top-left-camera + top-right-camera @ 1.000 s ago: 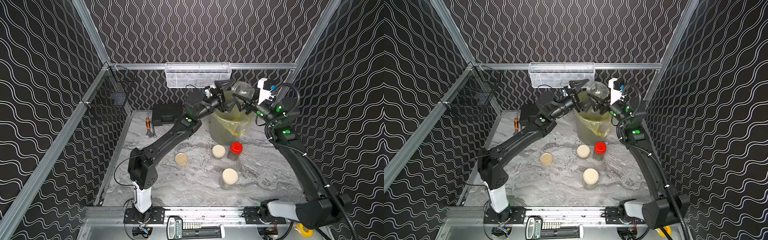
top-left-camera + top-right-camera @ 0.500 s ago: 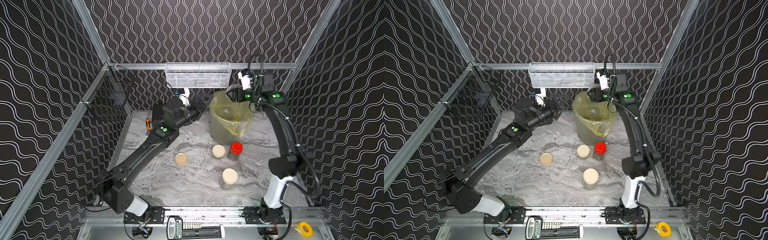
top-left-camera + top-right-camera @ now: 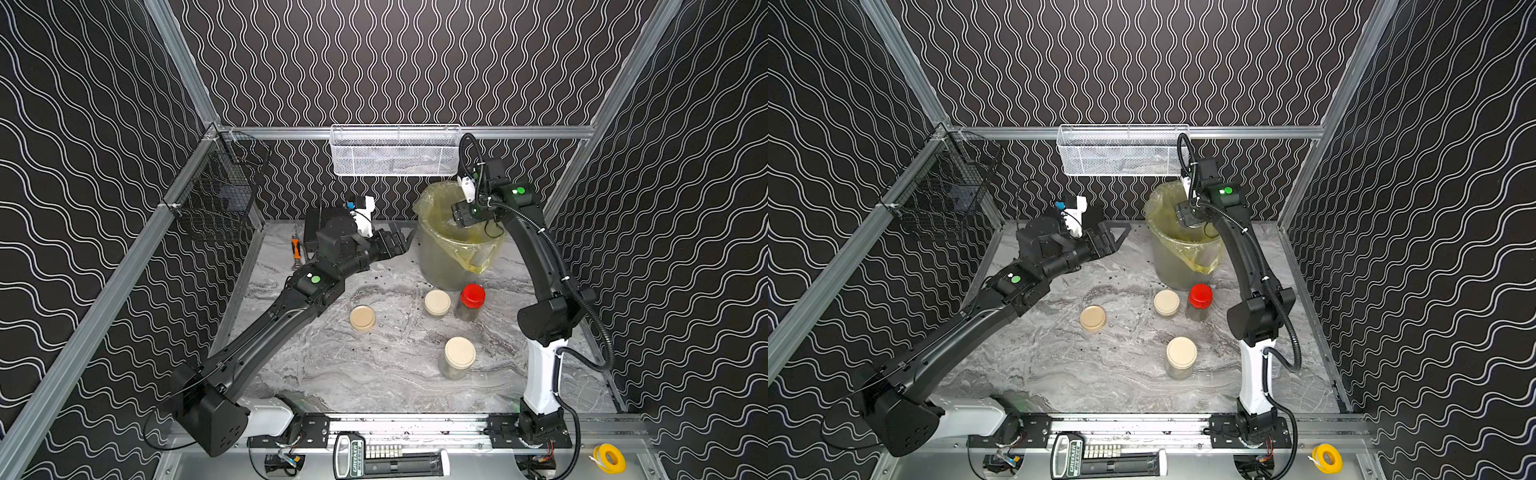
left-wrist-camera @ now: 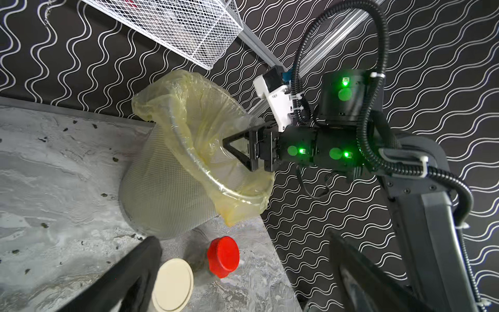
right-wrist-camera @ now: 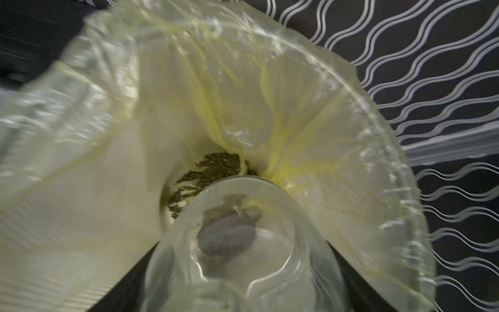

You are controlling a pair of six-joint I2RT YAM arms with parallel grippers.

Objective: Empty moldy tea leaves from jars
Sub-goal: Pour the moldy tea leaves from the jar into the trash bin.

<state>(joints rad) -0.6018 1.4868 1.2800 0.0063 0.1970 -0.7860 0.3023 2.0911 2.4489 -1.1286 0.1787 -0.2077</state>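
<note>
Firmly, the right claw (image 4: 233,143) grips an uncapped glass jar (image 5: 243,237), tipped mouth-down inside the yellow-bagged bin (image 3: 449,266); tea leaves (image 5: 213,167) lie heaped at the bag's bottom, below the jar's mouth. Beside the bin the left claw (image 3: 401,239) hangs spread and empty. Three lidded jars (image 3: 458,353) and a loose cream lid (image 3: 362,319) stand on the bench (image 3: 332,365).

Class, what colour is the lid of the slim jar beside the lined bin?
The lid is red, clearest in the left wrist view.
</note>
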